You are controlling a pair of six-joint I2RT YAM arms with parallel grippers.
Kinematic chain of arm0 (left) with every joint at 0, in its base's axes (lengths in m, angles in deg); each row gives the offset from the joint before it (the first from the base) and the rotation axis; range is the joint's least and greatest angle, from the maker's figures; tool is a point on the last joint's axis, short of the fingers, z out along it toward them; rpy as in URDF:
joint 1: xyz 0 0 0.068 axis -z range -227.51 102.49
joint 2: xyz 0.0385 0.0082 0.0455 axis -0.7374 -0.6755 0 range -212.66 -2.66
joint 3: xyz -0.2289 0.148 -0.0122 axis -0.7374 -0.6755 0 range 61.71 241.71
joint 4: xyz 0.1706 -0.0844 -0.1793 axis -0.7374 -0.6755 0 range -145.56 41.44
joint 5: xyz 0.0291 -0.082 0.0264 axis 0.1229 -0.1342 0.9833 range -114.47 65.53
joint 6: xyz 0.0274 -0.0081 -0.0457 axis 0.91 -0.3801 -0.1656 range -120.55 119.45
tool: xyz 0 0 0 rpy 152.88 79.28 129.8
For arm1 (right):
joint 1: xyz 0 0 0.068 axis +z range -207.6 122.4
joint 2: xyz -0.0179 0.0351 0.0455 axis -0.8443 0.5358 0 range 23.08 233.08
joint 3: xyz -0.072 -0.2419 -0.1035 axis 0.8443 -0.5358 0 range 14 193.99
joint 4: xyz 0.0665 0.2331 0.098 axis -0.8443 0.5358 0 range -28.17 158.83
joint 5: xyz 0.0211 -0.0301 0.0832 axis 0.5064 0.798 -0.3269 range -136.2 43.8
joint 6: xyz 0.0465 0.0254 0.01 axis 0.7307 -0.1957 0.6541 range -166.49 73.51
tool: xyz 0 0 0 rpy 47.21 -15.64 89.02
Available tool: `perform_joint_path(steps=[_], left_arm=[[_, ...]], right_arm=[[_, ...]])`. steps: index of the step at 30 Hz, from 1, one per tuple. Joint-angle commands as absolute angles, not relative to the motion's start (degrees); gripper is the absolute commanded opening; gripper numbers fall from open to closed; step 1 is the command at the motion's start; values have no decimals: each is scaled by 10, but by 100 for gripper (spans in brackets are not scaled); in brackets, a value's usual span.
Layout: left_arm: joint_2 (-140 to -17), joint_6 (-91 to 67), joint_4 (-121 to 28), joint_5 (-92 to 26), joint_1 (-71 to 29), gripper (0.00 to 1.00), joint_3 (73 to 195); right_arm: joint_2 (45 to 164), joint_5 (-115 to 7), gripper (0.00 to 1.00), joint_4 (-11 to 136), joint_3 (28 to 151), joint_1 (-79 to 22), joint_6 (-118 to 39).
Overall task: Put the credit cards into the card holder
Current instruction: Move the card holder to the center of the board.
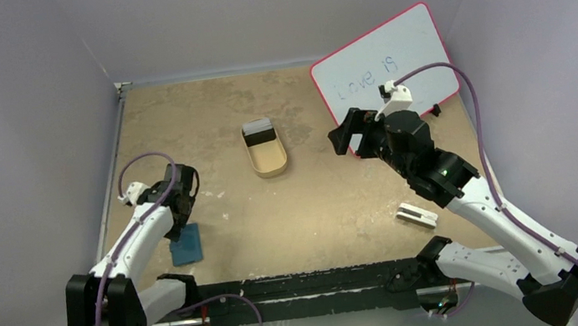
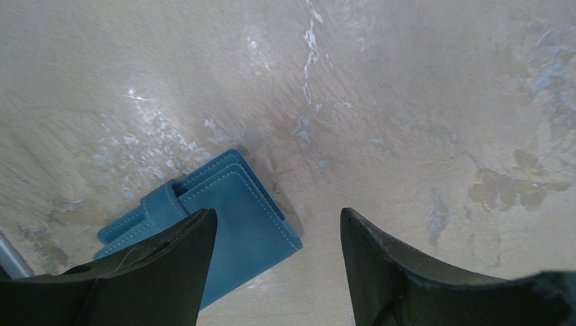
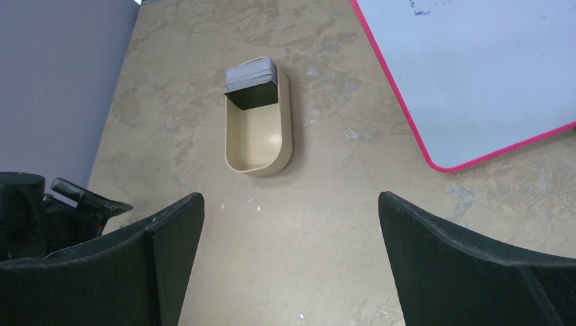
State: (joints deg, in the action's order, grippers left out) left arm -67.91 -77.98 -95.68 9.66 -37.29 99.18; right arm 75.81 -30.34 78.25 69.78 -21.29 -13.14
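Two arms share our frame, the left arm [image 1: 139, 233] and the right arm [image 1: 491, 216], built of white shells between black joints, each ending in a black base. A purple cable [image 1: 477, 121] loops along each, and a small green light [image 1: 444, 169] glows on a black section of the right arm. The fingers [image 3: 448, 272] are broad, matte black wedges with scuffed pale edges.

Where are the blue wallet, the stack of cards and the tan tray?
blue wallet [image 2: 246, 219]: left wrist view, its front flap.
stack of cards [image 3: 253, 73]: right wrist view, its top.
tan tray [image 3: 257, 136]: right wrist view, bare inner floor.
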Motion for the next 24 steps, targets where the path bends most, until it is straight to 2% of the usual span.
perform_joint_path(steps=[1, 11, 18, 24], left_arm=[[-726, -773, -887, 61, -377, 66, 973], [-725, -732, -762, -111, -359, 67, 917], [-731, -821, -704, -113, -208, 67, 942], [-791, -851, -646, -115, -111, 68, 998]], right_arm=[[751, -301, 99, 775, 707, -215, -145], [735, -322, 99, 766, 702, -215, -150], [730, -325, 99, 761, 711, -215, -155], [741, -333, 99, 758, 713, -214, -146]])
